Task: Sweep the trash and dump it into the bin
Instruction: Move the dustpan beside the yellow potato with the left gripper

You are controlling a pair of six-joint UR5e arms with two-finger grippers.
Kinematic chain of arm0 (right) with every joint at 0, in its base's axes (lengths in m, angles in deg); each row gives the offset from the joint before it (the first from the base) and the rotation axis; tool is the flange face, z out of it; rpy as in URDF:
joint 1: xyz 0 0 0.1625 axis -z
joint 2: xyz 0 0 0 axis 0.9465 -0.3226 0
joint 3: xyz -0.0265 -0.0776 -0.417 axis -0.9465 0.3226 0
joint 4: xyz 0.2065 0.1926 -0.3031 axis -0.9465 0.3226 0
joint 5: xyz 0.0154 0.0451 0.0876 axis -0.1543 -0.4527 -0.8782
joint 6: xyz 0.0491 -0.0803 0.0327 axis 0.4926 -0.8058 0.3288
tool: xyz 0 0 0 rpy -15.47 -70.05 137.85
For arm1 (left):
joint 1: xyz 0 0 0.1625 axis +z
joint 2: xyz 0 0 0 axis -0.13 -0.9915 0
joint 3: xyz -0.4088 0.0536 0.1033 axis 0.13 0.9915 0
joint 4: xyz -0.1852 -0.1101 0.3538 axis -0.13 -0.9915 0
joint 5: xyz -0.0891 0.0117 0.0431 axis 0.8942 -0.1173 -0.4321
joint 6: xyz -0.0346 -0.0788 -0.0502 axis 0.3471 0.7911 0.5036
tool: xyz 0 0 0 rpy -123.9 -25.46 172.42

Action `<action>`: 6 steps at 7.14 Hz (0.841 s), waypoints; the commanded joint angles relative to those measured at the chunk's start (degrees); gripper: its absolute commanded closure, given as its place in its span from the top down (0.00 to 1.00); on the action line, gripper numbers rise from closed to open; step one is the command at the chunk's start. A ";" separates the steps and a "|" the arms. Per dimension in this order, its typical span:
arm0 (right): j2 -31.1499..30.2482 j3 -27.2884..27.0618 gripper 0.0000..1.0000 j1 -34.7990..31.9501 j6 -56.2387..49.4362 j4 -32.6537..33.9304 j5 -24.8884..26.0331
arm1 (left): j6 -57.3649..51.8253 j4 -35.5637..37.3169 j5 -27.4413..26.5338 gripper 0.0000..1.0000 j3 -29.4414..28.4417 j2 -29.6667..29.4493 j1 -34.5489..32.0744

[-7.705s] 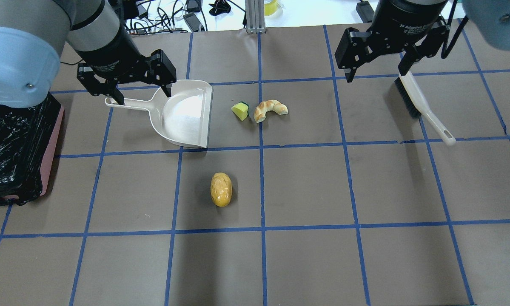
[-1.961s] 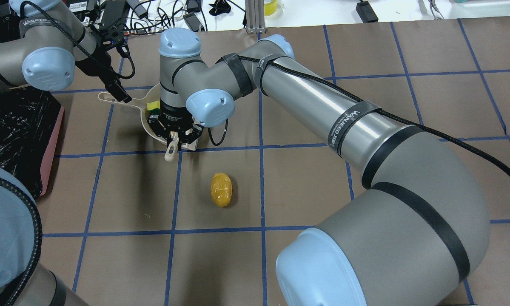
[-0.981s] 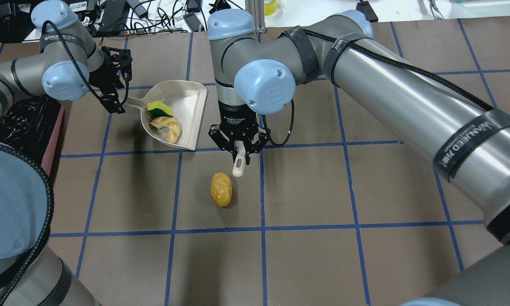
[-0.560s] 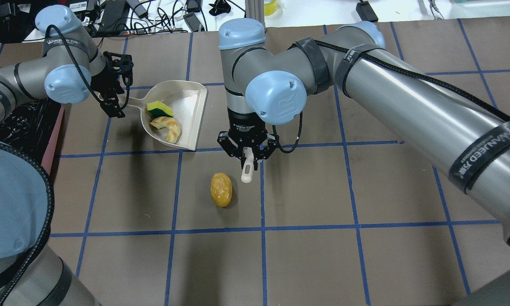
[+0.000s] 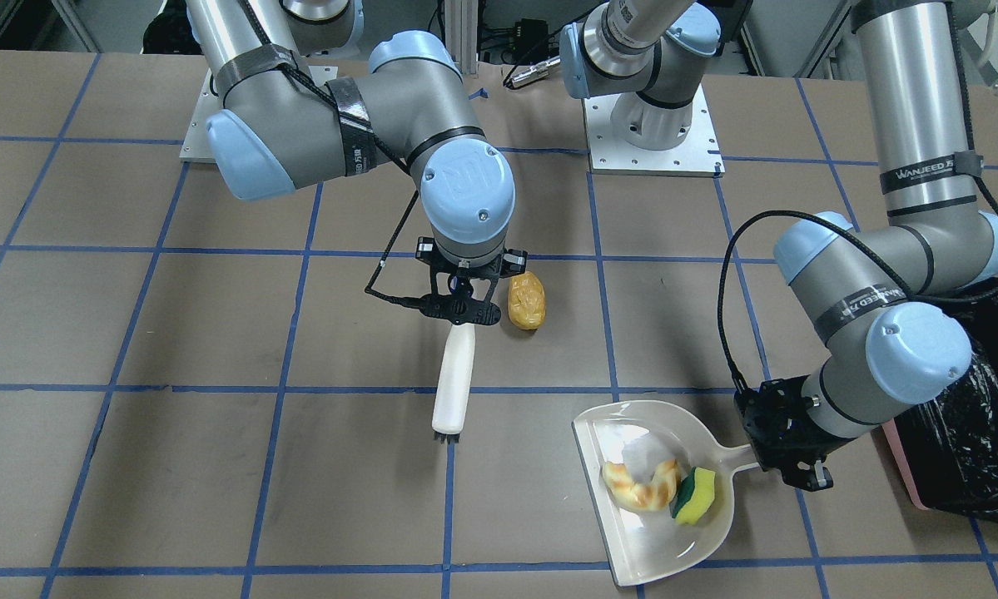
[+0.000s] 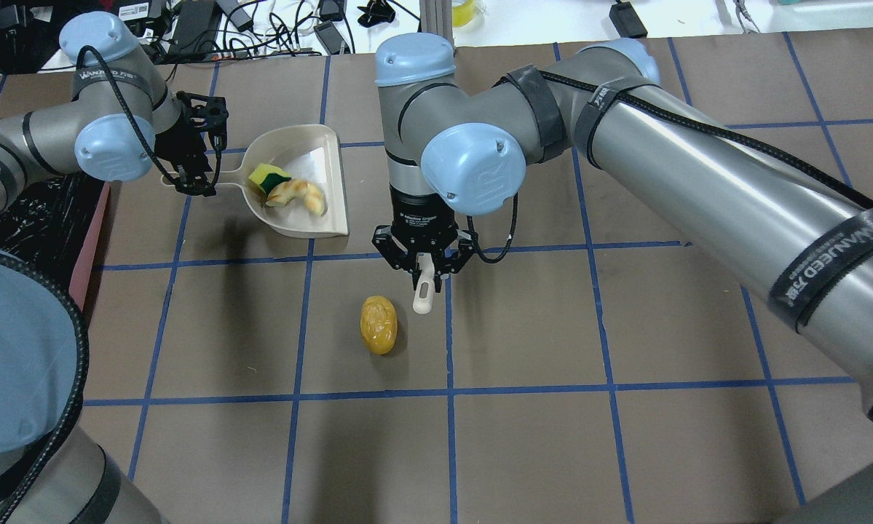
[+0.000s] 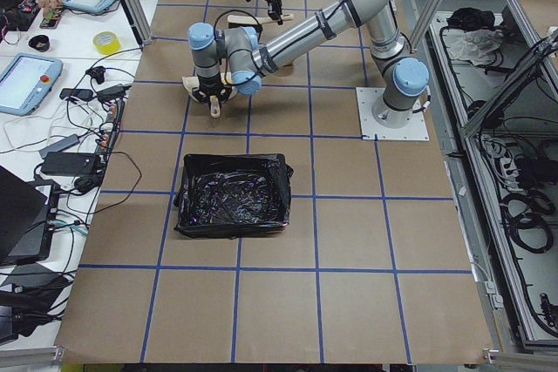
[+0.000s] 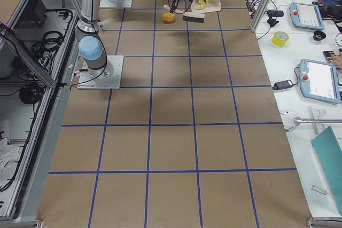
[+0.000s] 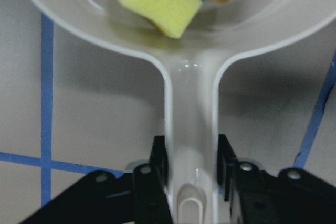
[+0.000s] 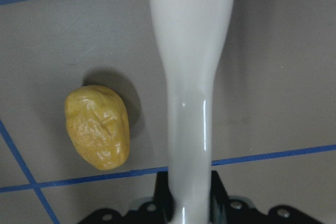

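Observation:
My left gripper [image 6: 192, 178] is shut on the handle of the off-white dustpan [image 6: 298, 222], seen close in the left wrist view [image 9: 191, 103]. The dustpan holds the yellow-green sponge [image 6: 267, 175] and the croissant piece [image 6: 299, 193]. It casts a shadow beneath, as if slightly raised. My right gripper [image 6: 423, 269] is shut on the white brush handle [image 5: 454, 374], bristles off the table. The potato-like lump [image 6: 378, 324] lies just beside the brush, on the dustpan's side [image 10: 97, 126]. The pink bin with the black bag [image 6: 14, 218] stands at the table's left edge.
The brown table carries a blue tape grid [image 6: 449, 397]. Cables and adapters [image 6: 312, 22] lie beyond the far edge. Both arms reach over the middle of the table; the right arm's large links [image 6: 698, 167] cross the right half.
The dustpan has shifted toward the far side and turned, and the sponge and croissant slid inside it. Over the last second the right gripper held the brush still beside the potato lump.

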 commanded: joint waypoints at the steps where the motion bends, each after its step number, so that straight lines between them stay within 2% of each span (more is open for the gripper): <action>1: 0.06 0.00 0.00 0.00 -0.09 0.08 -0.01 | -2.99 0.39 -3.76 0.00 4.75 3.89 0.15; 6: -0.03 0.00 0.00 0.00 -0.52 0.34 0.16 | -9.06 0.92 -5.99 0.00 23.02 19.17 -0.73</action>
